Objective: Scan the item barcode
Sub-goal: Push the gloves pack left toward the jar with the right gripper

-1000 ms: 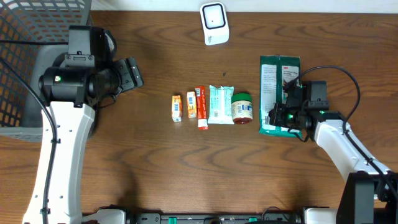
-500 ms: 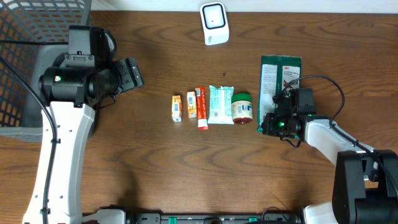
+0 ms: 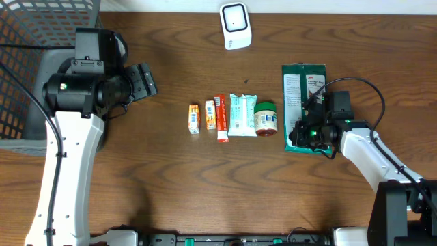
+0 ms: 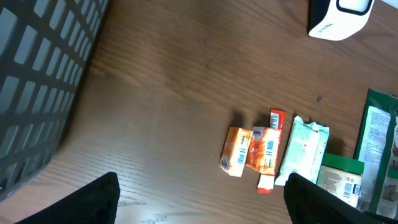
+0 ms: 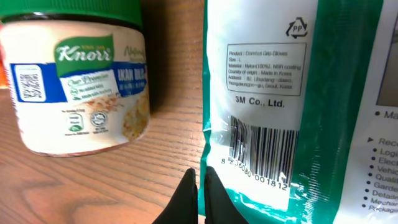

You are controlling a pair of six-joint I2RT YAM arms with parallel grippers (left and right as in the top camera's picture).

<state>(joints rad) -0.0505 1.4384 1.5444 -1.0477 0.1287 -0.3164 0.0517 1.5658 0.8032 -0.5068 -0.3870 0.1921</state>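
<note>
A green 3M glove packet (image 3: pixel 303 96) lies flat at the right, its barcode (image 5: pixel 264 149) facing up near its lower left corner. My right gripper (image 3: pixel 301 134) is shut on that corner's edge, and the thin film sits between the black fingertips (image 5: pixel 186 194). The white scanner (image 3: pixel 235 25) stands at the table's far edge, apart from the packet. My left gripper (image 3: pixel 145 80) hangs open over bare wood at the left, holding nothing; its fingertips (image 4: pixel 93 200) frame the lower edge of the left wrist view.
A row of small goods lies mid-table: two orange boxes (image 3: pixel 194 117), a red tube (image 3: pixel 221 117), a teal pack (image 3: pixel 242 115) and a Knorr jar (image 3: pixel 265 118) close beside the packet. A grey wire basket (image 3: pixel 27 41) fills the far left corner.
The green packet has shifted slightly left and turned a little with the right gripper on its corner. The right wrist swung in and back out. The left arm stayed still.
</note>
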